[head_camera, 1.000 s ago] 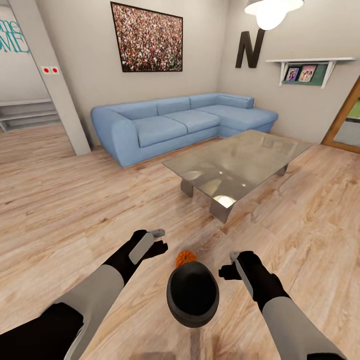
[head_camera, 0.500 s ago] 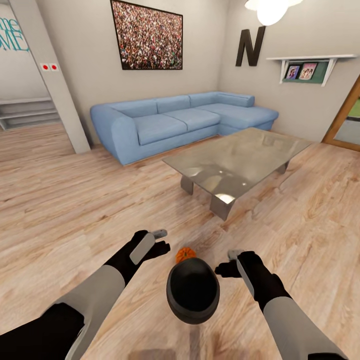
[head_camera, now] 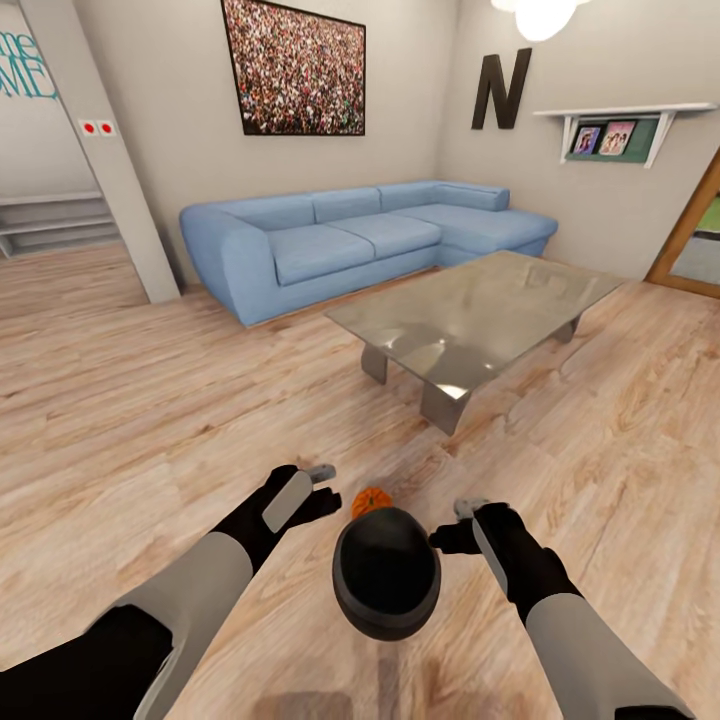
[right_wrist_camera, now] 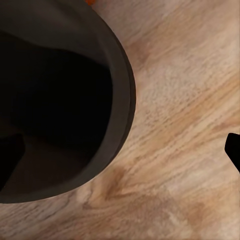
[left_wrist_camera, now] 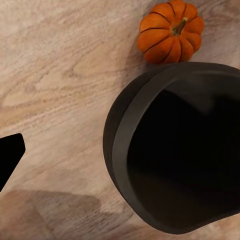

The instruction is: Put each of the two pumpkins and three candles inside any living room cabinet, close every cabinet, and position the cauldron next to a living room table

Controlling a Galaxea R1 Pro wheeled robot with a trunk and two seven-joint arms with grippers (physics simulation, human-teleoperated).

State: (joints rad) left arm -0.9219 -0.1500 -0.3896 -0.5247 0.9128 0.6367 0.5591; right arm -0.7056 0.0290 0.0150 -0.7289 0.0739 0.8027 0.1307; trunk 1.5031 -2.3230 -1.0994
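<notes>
a: where's the cauldron (head_camera: 386, 585)?

b: on the wood floor (head_camera: 130, 400) between the two arms, mouth up. a pumpkin (head_camera: 369, 501) sits just beside its far rim, maybe touching; the left wrist view doesn't show a gap. the table (head_camera: 470, 315) is further ahead, well apart from both.

a: and the hands?

b: left hand (head_camera: 318, 488) hangs off the cauldron's left side, right hand (head_camera: 452, 528) off its right. neither touches it, and neither has anything in it. the right one is open. whether the left is released or clenched, i cannot tell; its fingers are too small and dark in the head view, and its wrist view catches just a dark finger sliver at its edge.

a: what could go wrong?

b: if the cauldron gets pushed forward toward the table, i'd expect it to shove the pumpkin along, and a round pumpkin could roll under the glass or off toward the sofa (head_camera: 340, 240). squeezing the bulging sides from both flanks looks slippery too; uneven pressure might spin or tip the pot.

a: room to move?

b: plenty of floor on the left and ahead. the table's near corner and grey leg (head_camera: 445, 405) are the closest hard edges, so the approach should end short of them. sofa and walls are far back. i'd say the pumpkin needs lifting away first.
</notes>
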